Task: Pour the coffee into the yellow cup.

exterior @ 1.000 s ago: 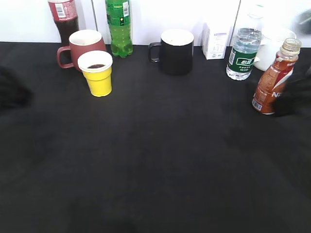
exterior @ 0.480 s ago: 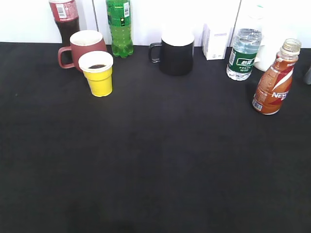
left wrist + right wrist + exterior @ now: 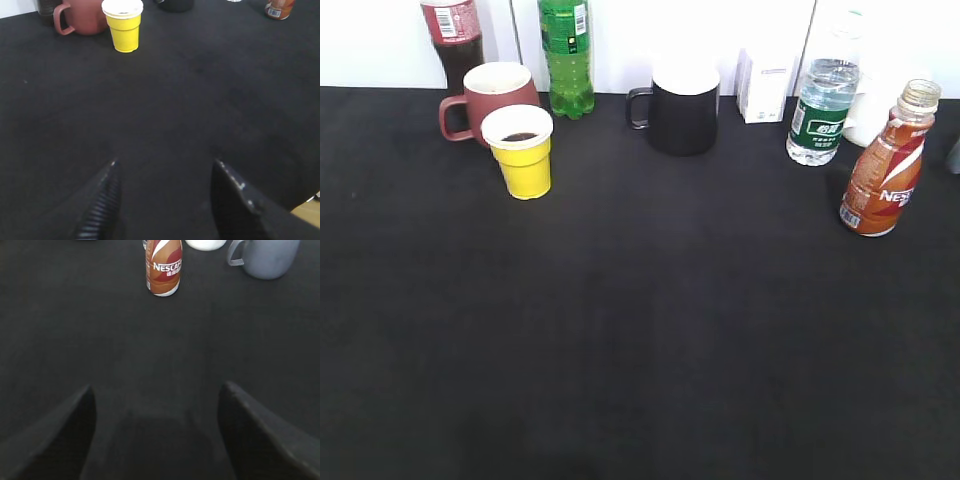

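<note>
The coffee bottle [image 3: 884,170] stood upright, uncapped, far right on the black bench [image 3: 650,330], near the green-label water bottle [image 3: 820,110]. The yellow cup [image 3: 520,152] sat far left, just in front of the dark-red mug [image 3: 490,98], w/ dark liquid at its bottom. Left gripper [image 3: 165,197] and right gripper [image 3: 156,435] hung over bare bench, jaws spread wide, holding nothing, well apart from both.

This looks like a staged test bench rather than a lived-in kitchen: a bare matte black surface [image 3: 650,340] runs up to plain white wall panels [image 3: 620,40], and drink bottles, mugs and a small white carton [image 3: 763,84] stand lined up along the back edge like props.
</note>
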### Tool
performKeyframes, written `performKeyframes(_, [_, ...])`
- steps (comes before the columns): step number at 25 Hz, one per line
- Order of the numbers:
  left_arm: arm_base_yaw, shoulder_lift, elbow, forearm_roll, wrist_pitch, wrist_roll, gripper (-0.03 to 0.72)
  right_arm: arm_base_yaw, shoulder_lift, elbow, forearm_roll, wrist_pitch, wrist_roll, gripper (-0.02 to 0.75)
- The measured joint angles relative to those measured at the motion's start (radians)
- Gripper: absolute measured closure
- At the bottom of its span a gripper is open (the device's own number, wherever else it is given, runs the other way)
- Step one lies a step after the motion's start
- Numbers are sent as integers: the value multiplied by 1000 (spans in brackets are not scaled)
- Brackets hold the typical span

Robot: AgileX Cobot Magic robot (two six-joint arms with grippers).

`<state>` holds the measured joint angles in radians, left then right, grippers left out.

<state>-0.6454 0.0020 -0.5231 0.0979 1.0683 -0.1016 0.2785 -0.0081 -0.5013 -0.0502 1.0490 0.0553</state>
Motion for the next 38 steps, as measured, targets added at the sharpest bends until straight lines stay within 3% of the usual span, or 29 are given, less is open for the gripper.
performKeyframes(4, [30, 0, 0, 0, 0, 0, 253, -2, 0, 0, -1, -2, 1, 148])
performKeyframes(6, [130, 0, 0, 0, 0, 0, 253, -52, 0, 0, -1, -3, 1, 148])
performKeyframes(10, [382, -9, 0, 0, 0, 0, 253, -247, 0, 0, -2, -5, 1, 148])
performKeyframes(16, [627, -9, 0, 0, 0, 0, 253, -261, 0, 0, -3, -6, 1, 148])
performKeyframes(38, [636, -9, 2, 0, 0, 0, 253, -261, 0, 0, -4, -8, 1, 148])
